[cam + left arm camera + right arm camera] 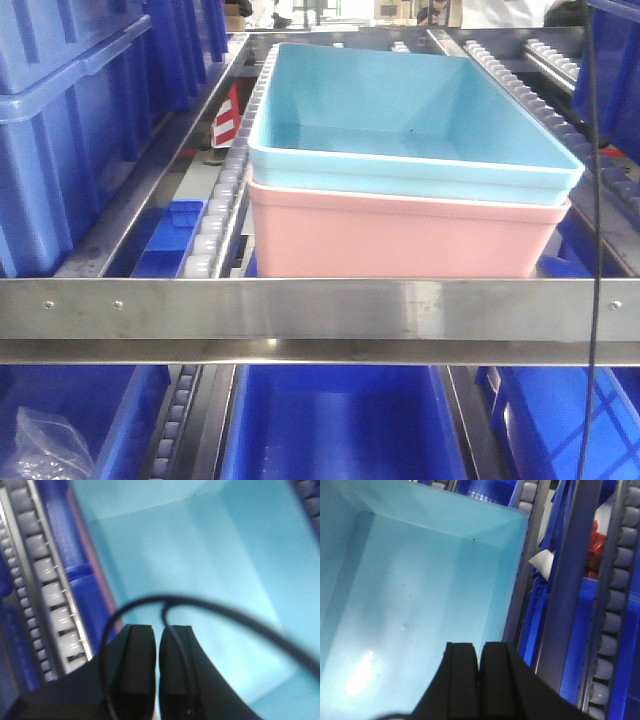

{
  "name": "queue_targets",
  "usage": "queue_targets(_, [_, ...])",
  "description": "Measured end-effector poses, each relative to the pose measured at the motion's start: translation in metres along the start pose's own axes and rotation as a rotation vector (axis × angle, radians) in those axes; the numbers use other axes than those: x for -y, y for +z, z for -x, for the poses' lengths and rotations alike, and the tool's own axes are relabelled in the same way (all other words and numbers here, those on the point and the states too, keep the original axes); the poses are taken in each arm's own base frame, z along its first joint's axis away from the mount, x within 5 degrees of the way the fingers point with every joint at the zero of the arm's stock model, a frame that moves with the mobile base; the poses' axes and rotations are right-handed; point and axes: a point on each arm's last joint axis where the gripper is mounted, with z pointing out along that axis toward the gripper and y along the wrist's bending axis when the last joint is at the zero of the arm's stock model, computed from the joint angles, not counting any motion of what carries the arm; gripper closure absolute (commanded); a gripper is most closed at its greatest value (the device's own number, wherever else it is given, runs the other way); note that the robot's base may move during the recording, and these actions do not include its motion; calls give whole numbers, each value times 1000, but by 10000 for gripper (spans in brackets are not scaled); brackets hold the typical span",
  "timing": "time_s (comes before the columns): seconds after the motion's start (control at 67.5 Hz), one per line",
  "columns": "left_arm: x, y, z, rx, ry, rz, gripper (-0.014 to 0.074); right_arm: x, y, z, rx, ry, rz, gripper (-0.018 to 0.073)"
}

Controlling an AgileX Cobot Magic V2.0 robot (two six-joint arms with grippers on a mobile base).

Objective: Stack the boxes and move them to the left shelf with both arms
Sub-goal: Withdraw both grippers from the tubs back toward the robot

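The light blue box [400, 110] sits nested in the salmon pink box [400, 240], and the stack rests on the upper shelf just behind its silver front rail [300, 305], between rows of white rollers [215, 220]. Neither gripper shows in the front view. The left wrist view looks down into the light blue box [210, 555], where my left gripper [159, 630] is shut with only a thin slit between its black fingers and nothing held. In the right wrist view my right gripper [479, 647] is shut and empty over the light blue box [420, 590], near its right wall.
Dark blue ribbed crates [60, 130] stand at the left and on the level below [340, 420]. A thin black cable [592, 300] hangs at the right. A clear plastic bag [45, 450] lies at the lower left. Rollers [615, 580] and a red item [594, 550] flank the box.
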Motion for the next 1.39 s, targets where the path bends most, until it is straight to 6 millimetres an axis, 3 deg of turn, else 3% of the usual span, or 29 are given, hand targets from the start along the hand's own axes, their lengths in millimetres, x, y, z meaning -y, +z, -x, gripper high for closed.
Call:
queue_targets(0.178, [27, -13, -1, 5, 18, -35, 596, -2, -7, -6, 19, 16, 28, 509])
queue_targets(0.356, [47, -23, -4, -2, 27, -30, 596, -3, -3, -37, 14, 24, 36, 509])
queue_targets(0.548, [46, -47, -2, 29, 34, 17, 596, -2, -19, -71, 92, 29, 37, 509])
queue_targets(0.771, [40, -99, -11, 101, 34, 38, 596, 0, -39, -107, 161, 32, 37, 509])
queue_targets(0.978, [29, -155, -48, 235, 34, 33, 596, 1, -64, -139, 248, 30, 35, 509])
queue_targets(1.156, [18, -201, -101, 396, 46, -5, 596, 2, -82, -177, 322, 28, 33, 509])
queue_targets(1.274, [10, -219, -140, 477, 71, -10, 596, 3, -89, -209, 369, 29, 33, 509])
queue_targets(1.393, [1, -222, -184, 528, 107, -8, 596, 4, -90, -243, 390, 30, 33, 509])
